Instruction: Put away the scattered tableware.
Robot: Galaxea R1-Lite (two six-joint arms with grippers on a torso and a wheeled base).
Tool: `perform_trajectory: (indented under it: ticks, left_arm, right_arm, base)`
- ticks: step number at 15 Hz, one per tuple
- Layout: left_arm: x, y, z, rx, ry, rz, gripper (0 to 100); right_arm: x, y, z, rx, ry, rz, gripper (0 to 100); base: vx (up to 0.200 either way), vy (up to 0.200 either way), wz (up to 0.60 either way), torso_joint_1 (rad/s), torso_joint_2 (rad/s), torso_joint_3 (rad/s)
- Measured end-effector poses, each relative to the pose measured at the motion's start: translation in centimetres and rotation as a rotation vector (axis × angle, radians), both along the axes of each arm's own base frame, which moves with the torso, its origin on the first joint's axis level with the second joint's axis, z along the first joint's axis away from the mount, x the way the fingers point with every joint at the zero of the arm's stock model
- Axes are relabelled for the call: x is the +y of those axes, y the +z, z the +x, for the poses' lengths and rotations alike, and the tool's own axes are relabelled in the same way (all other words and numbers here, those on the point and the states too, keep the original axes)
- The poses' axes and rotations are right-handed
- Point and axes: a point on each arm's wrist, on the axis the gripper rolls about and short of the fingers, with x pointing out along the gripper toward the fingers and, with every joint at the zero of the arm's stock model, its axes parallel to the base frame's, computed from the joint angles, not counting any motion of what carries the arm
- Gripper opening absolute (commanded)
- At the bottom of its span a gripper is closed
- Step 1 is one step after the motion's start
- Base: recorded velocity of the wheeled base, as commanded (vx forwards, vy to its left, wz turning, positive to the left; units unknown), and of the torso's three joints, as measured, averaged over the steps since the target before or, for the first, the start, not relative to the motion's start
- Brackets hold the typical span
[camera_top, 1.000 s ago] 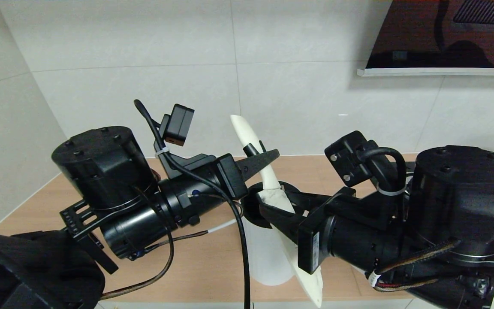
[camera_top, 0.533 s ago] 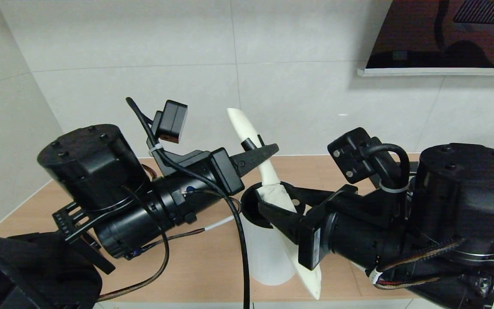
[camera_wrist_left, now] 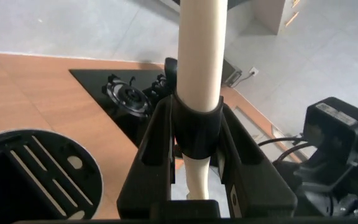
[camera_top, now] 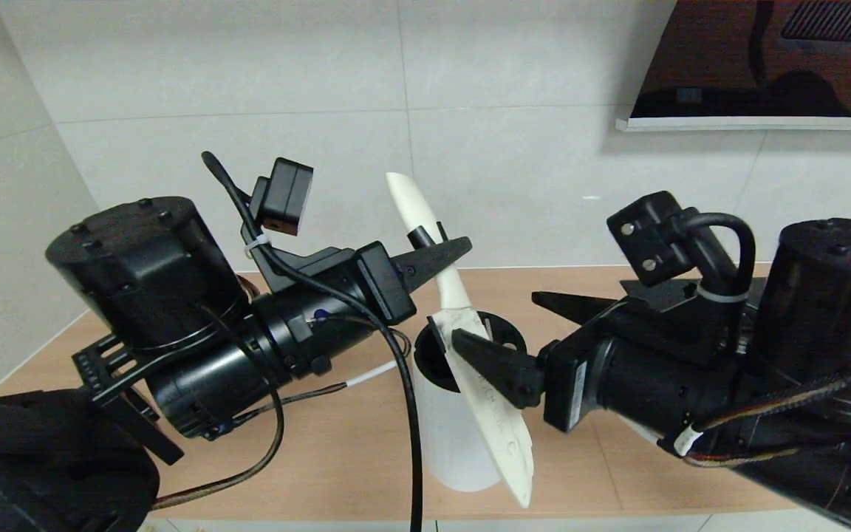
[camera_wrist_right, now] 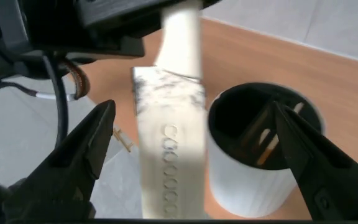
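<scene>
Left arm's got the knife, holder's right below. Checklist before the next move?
1. Grip: ok, left gripper has its jaws shut on the knife handle.
2. Release: ok, right gripper has its jaws open, not touching the blade.
3. Path clear: not ok, the blade hangs between the right gripper's jaws.
4. Knife orientation: ok, blade down, somewhat tilted.
5. Blade over the holder: not ok, the right wrist view shows it beside the holder, not above the slotted top.
6. Holder upright on the counter: ok.
</scene>
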Motion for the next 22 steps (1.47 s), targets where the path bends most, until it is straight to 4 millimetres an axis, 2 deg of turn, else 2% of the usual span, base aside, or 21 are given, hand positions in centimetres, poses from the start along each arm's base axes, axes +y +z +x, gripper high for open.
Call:
perform_trajectory:
  ticks: [3, 5, 6, 9, 13, 15, 18, 22]
  left_arm:
    - [0.0, 2.4, 0.7, -0.021, 0.182, 0.044, 0]
    - [-0.2, 4.8, 1.3, -0.137, 0.309, 0.098, 0]
    - [-0.2, 5.2, 1.5, -0.192, 0.363, 0.156, 0]
    - [0.2, 4.4, 2.3, -0.237, 0.56, 0.337, 0]
    - [-1.5, 5.2, 2.8, -0.241, 0.876, 0.379, 0]
    - [-3.0, 5.4, 2.7, -0.267, 0.88, 0.347, 0]
    - [-4.9, 3.7, 1.7, -0.282, 0.819, 0.416, 0]
    - [-5.8, 2.5, 1.9, -0.281, 0.8, 0.429, 0]
  right_arm:
    - [-3.3, 1.8, 1.6, -0.043, -0.117, 0.048, 100]
    - [-5.6, 2.8, 2.6, -0.073, -0.2, 0.074, 100]
    - [-6.0, 3.0, 2.7, -0.077, -0.211, 0.077, 100]
    - [-6.2, 2.3, 3.2, -0.045, -0.227, 0.044, 100]
    - [-5.9, 1.4, 3.9, -0.02, -0.232, 0.019, 100]
    - [-5.8, 1.3, 4.0, -0.015, -0.232, 0.015, 100]
    - [-5.6, 1.1, 4.2, -0.01, -0.232, 0.009, 100]
    - [-5.6, 0.8, 4.3, -0.005, -0.233, 0.004, 100]
  base:
    - [0.0, 0.0, 0.0, 0.0, 0.0, 0.0]
    - [0.0, 0.0, 0.0, 0.0, 0.0, 0.0]
    - [0.0, 0.0, 0.0, 0.0, 0.0, 0.0]
    - [0.0, 0.0, 0.0, 0.0, 0.0, 0.0]
    - [0.0, 0.0, 0.0, 0.0, 0.0, 0.0]
    - [0.0, 0.0, 0.0, 0.0, 0.0, 0.0]
    - [0.0, 0.0, 0.0, 0.0, 0.0, 0.0]
    - [0.0, 0.0, 0.0, 0.0, 0.0, 0.0]
